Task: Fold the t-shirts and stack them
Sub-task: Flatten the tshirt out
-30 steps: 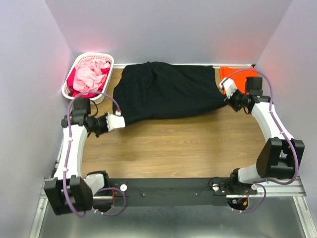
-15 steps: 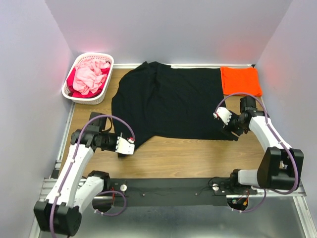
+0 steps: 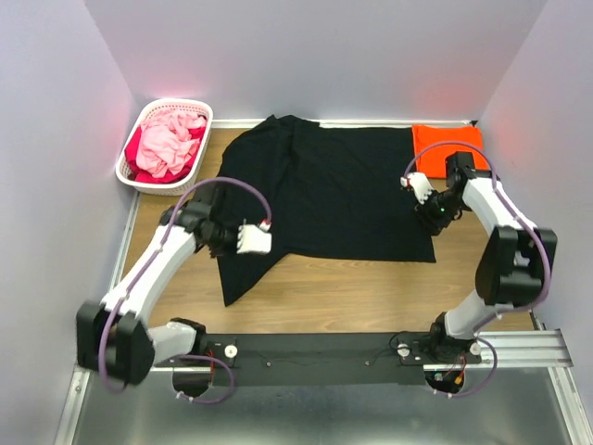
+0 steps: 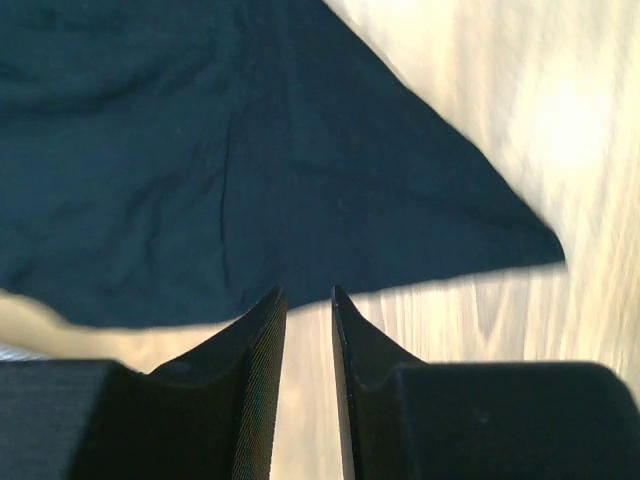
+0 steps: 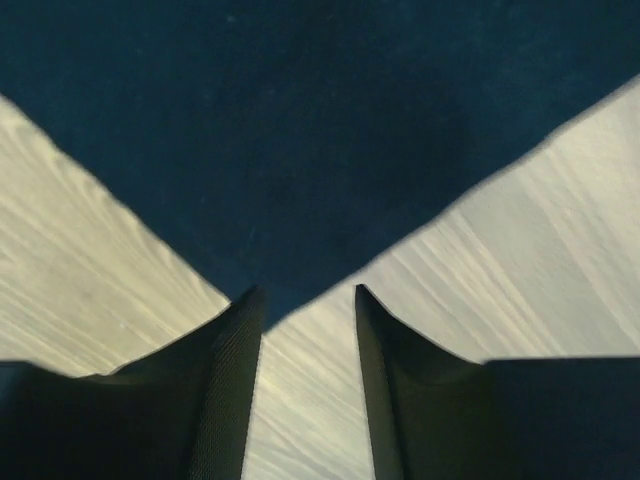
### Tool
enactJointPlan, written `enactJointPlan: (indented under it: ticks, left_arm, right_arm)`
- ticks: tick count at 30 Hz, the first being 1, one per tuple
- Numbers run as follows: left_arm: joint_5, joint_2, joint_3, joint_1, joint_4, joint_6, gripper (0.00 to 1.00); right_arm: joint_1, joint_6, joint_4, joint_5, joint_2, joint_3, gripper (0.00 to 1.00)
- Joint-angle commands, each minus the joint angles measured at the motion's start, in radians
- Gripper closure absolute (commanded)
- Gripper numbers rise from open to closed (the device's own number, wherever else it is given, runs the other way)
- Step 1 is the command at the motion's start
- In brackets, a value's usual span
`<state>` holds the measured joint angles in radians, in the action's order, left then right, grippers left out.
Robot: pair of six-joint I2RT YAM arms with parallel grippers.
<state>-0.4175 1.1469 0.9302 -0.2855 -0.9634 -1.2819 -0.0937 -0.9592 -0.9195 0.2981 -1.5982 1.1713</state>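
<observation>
Wooden table [image 3: 371, 287] carries black t-shirt [image 3: 334, 195] spread flat mid-table, folded orange t-shirt [image 3: 463, 134] far right, white lattice basket [image 3: 153, 184] far left.

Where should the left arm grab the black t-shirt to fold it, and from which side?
Probably grip the black t-shirt at its pointed near-left corner, coming from the near side. That corner lies flat and juts out over the table, edges exposed.

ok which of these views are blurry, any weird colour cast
Left wrist: wood table washed out and smeared, black t-shirt edge soft. Right wrist: table grain streaked. Top external: sharp, red glow on walls by basket and orange t-shirt.
</observation>
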Motion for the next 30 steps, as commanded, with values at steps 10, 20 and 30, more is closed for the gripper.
enactJointPlan:
  ticks: [10, 20, 30]
  left_arm:
    - [0.170, 0.373, 0.001, -0.125, 0.371, 0.426, 0.71]
    - [0.230, 0.475, -0.027, -0.184, 0.442, 0.474, 0.72]
    - [0.145, 0.324, -0.053, -0.348, 0.293, 0.383, 0.73]
  right_arm:
    - [-0.003, 0.234, -0.012, -0.062, -0.210, -0.016, 0.68]
    - [-0.003, 0.237, -0.010, -0.068, -0.216, -0.013, 0.68]
    - [-0.003, 0.232, -0.009, -0.073, -0.215, -0.018, 0.69]
